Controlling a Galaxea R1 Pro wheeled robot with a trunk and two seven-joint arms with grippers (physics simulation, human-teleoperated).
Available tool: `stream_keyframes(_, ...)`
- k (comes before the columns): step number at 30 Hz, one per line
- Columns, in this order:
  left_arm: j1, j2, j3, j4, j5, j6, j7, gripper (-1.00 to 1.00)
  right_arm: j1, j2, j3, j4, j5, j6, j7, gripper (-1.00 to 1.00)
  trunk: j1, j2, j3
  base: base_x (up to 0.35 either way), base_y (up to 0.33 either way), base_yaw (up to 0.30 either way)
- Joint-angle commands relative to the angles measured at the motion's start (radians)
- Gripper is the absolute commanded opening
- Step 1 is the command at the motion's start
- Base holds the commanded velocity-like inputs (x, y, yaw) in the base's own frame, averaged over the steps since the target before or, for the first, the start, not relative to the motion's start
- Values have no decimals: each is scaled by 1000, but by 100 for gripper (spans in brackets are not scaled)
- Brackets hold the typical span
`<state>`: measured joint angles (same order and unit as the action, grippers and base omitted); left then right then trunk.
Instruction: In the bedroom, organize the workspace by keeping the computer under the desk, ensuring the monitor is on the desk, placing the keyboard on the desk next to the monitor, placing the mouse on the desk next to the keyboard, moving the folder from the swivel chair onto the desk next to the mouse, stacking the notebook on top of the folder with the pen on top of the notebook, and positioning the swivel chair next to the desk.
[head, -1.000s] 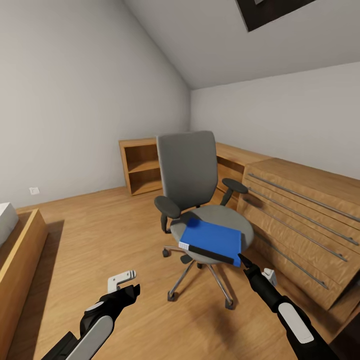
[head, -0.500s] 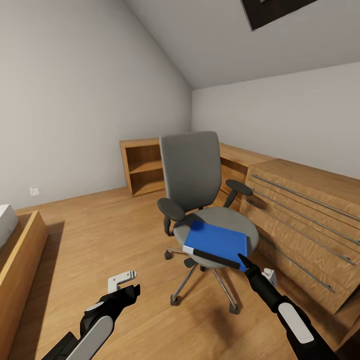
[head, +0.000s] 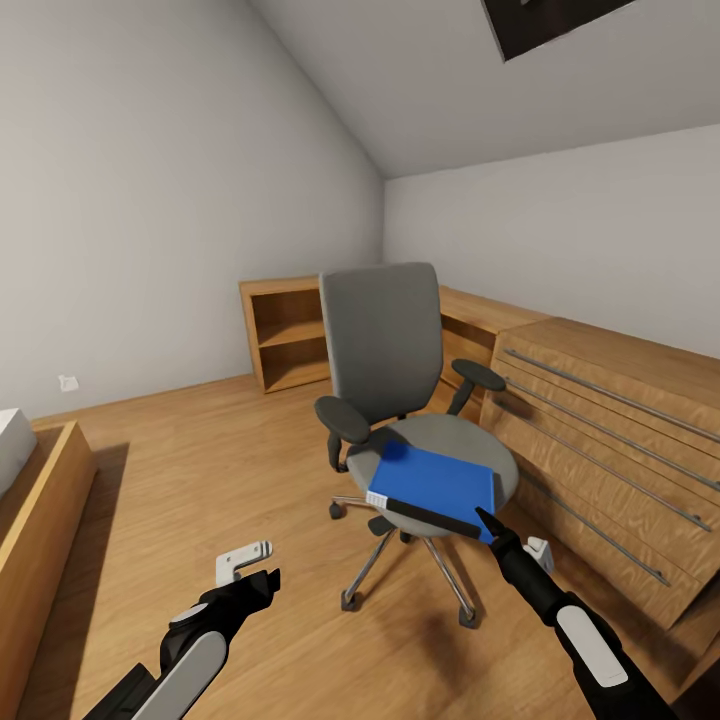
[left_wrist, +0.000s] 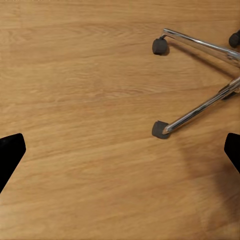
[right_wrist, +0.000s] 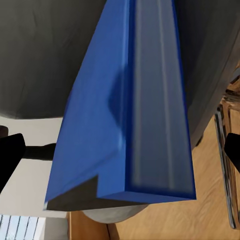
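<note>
From the head view, the bedroom has sloped pale grey walls, a dark skylight (head: 560, 25) in the ceiling and a light wood plank floor (head: 220, 470); the swivel chair (head: 400, 400) stands in the middle of the floor with the blue folder (head: 435, 482) lying flat on its grey seat, a dark strip along the folder's near edge. An open oak shelf unit (head: 285, 335) stands against the far wall, oak drawers (head: 610, 450) with long bar handles run along the right, and a wooden bed frame (head: 40, 530) sits at the left edge. The right tool (head: 488, 523) reaches up to the folder's near corner, touching or just short of it, while the left tool (head: 268, 580) hangs low over bare floor, well apart from the chair. In the left wrist view, black fingertips (left_wrist: 10, 152) sit wide apart at both edges, jaws open, above planks and the chair's chrome base (left_wrist: 200, 107) with its casters. In the right wrist view, the folder (right_wrist: 125, 110) lies between widely spread fingertips (right_wrist: 11, 152), jaws open, with the grey seat behind it
</note>
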<state>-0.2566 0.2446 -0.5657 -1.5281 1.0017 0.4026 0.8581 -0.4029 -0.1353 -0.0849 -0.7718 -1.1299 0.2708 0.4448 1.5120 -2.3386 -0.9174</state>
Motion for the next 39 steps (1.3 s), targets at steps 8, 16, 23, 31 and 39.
stream_keyframes(8,-1,1,-2,-1,3,2,7,100,0,0,-3,0,-10,10,2,100,0,0,-1,0,0,0)
stream_keyframes(16,-1,1,-2,-1,4,2,7,100,0,0,-3,0,-10,11,2,-100,0,0,-1,0,0,0)
stream_keyframes(23,-1,1,-2,-1,5,4,7,100,0,0,-3,-1,-10,9,5,-100,0,0,-1,0,0,0)
stream_keyframes(31,-1,1,-5,-1,5,4,7,100,0,-1,-4,-1,-10,8,7,-100,-19,35,15,0,0,0)
stream_keyframes(39,-1,1,-6,-1,6,4,8,100,0,-1,-6,-5,-9,7,10,-100,-50,91,40,0,0,0)
